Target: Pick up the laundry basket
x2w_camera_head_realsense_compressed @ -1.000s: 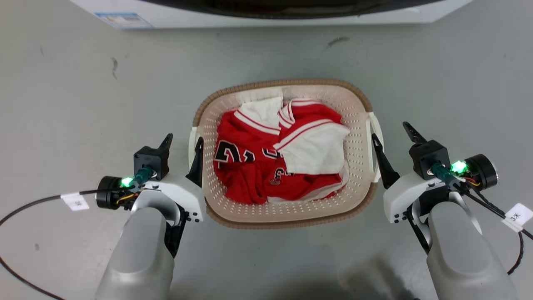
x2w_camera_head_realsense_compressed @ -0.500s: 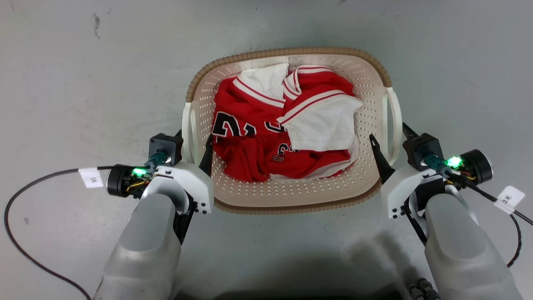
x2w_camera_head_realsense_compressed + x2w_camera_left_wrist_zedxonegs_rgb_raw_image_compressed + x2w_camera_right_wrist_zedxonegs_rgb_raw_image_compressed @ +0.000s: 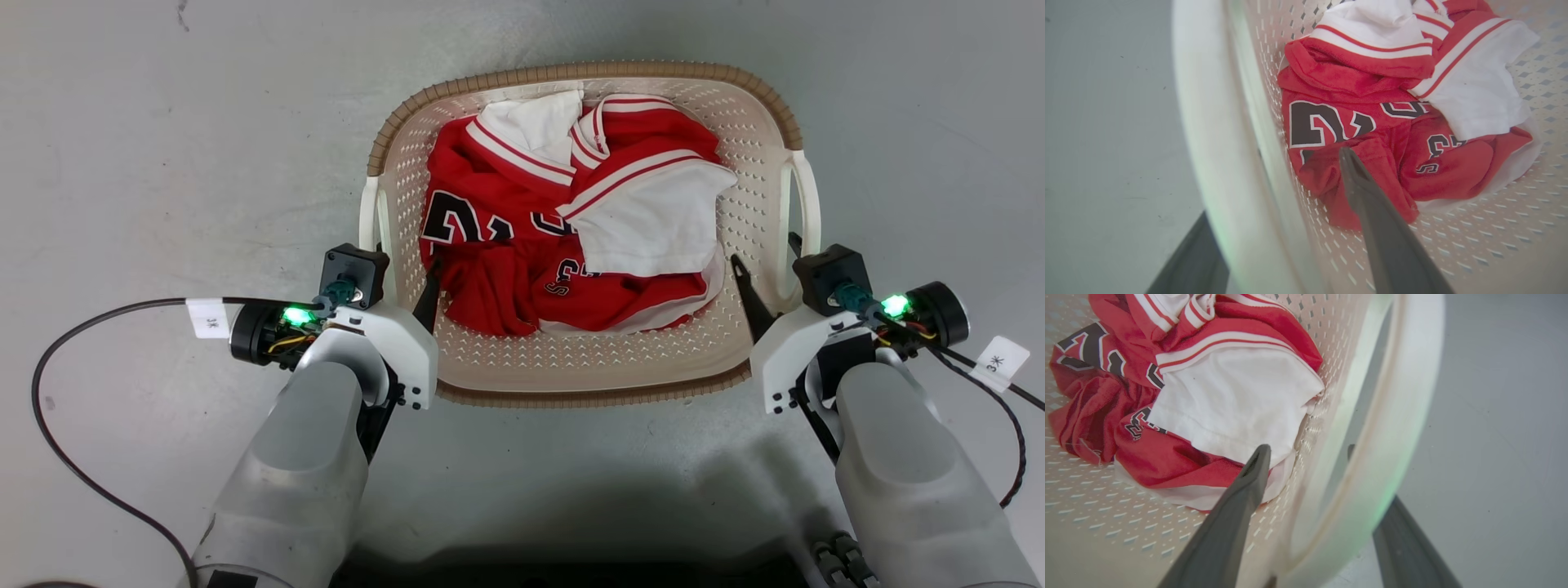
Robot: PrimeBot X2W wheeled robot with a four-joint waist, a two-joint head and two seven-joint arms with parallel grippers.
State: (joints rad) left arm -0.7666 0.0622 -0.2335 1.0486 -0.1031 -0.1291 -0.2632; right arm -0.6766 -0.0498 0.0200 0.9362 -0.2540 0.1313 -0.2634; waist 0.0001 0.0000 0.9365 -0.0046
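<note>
Your cream-white perforated plastic laundry basket (image 3: pixel 571 369), on the grey floor (image 3: pixel 163 163) before you, looks stiff yet light — take its white loop handles (image 3: pixel 811 204), which the left gripper (image 3: pixel 393 273) and right gripper (image 3: pixel 764 251) straddle, fingers apart.

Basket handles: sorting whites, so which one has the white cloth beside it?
The right handle; the white cloth reaches that side, while red jersey fabric faces the left handle.
</note>
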